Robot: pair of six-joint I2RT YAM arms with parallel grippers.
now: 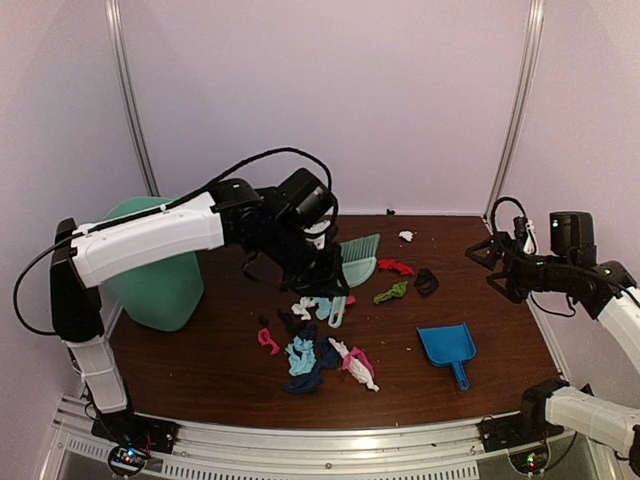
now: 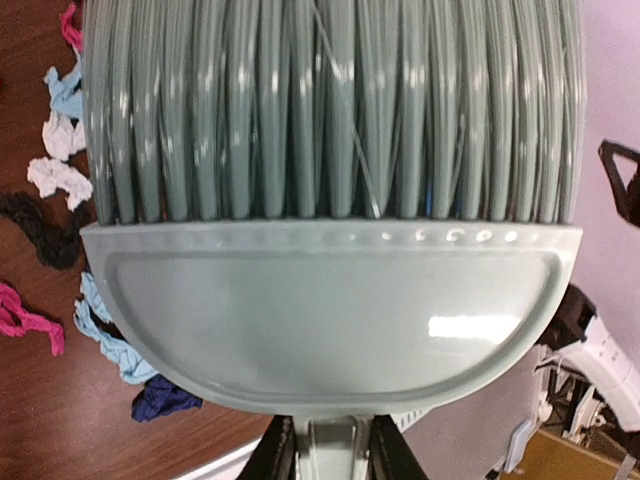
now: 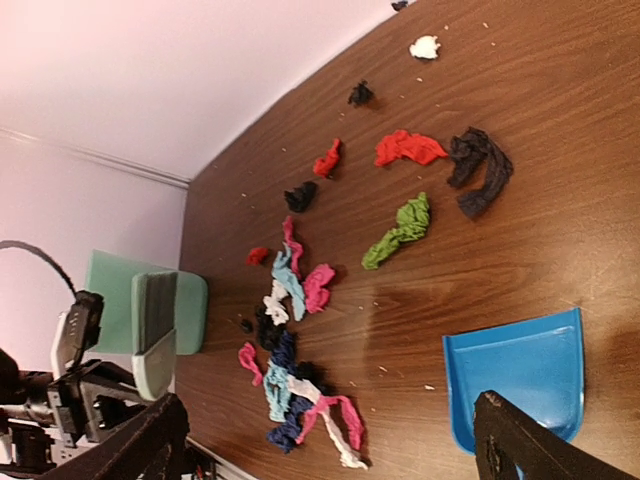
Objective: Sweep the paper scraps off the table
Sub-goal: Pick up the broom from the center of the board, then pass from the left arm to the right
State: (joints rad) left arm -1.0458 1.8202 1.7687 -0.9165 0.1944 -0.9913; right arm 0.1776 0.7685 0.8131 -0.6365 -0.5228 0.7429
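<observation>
My left gripper [image 1: 332, 283] is shut on the handle of the pale green hand brush [image 1: 360, 260] and holds it over the table's middle. The brush head [image 2: 330, 310] fills the left wrist view, its handle between my fingers [image 2: 272, 462]. The paper scraps lie in a cluster [image 1: 310, 355] in front of the brush and show in the right wrist view [image 3: 290, 370]. Loose red [image 1: 395, 266], green [image 1: 391, 292], black [image 1: 427, 281] and white [image 1: 406, 236] scraps lie to the right. My right gripper [image 1: 492, 265] is open and empty, raised at the right edge.
A blue dustpan [image 1: 447, 345] lies on the dark wood table [image 1: 200, 370] at the front right and shows under my right gripper [image 3: 515, 375]. A mint-green bin [image 1: 155, 275] stands at the left edge. A silver frame [image 1: 320, 440] runs along the front.
</observation>
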